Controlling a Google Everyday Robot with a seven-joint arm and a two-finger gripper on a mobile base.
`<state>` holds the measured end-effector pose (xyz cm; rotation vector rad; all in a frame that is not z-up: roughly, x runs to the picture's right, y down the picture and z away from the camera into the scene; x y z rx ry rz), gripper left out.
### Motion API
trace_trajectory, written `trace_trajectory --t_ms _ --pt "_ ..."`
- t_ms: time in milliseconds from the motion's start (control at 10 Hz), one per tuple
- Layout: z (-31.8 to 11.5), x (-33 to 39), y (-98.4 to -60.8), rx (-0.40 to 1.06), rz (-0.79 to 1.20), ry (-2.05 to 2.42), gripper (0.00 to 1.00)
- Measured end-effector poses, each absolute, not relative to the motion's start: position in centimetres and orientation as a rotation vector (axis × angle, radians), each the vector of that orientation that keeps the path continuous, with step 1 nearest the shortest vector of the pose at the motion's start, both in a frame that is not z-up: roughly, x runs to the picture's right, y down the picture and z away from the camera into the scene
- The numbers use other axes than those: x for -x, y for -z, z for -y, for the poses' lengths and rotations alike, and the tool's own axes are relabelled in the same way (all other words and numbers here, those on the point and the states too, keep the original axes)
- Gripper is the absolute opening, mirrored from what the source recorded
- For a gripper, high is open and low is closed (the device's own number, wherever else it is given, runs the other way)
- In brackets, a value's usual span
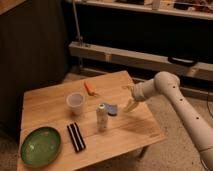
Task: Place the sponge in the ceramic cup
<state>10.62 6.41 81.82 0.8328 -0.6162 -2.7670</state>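
Observation:
The sponge point(112, 108), a small flat blue-lavender piece, lies on the wooden table point(130, 132) just right of an upright white bottle. The ceramic cup point(75, 101), white and round with a wide mouth, stands upright to the left of the sponge, about a hand's width away. My gripper point(129, 97) hovers over the table's right part, a little right of the sponge and apart from it. Its two pale fingers are spread open and hold nothing. The white arm reaches in from the right.
A slim white bottle point(102, 116) stands between cup and sponge. A small orange object point(90, 88) lies behind the cup. A green plate point(40, 146) sits at the front left, with a black striped bar point(76, 136) beside it. A shelf rail runs behind the table.

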Motion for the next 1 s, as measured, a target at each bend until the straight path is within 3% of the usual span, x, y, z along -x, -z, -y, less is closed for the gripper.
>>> trace_trajectory --t_ms 500,1000 --pt "-9.2 -8.9 -86.9 -0.610 0.676 2.867 0.80" --pt "-11.1 -6.4 -88.1 -0.644 0.791 2.868 0.80"
